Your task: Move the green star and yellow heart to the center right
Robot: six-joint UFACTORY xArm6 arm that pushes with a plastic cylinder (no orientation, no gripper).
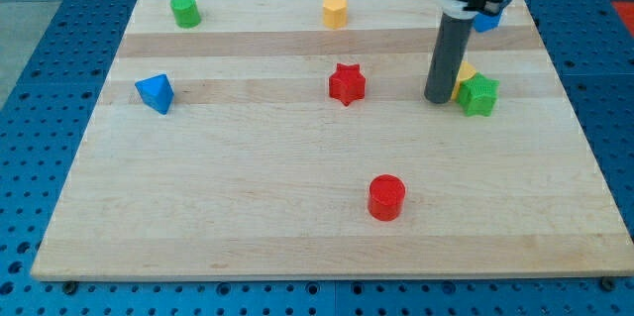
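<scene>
The green star lies at the view's centre right on the wooden board. The yellow heart sits just behind it, touching its upper left side and partly hidden by the rod. My tip rests on the board right beside both blocks, on their left, close to or touching them.
A red star lies at the board's centre and a red cylinder below it. A blue block is at the left, a green cylinder at top left, a yellow block at top centre. A blue block peeks out behind the rod at top right.
</scene>
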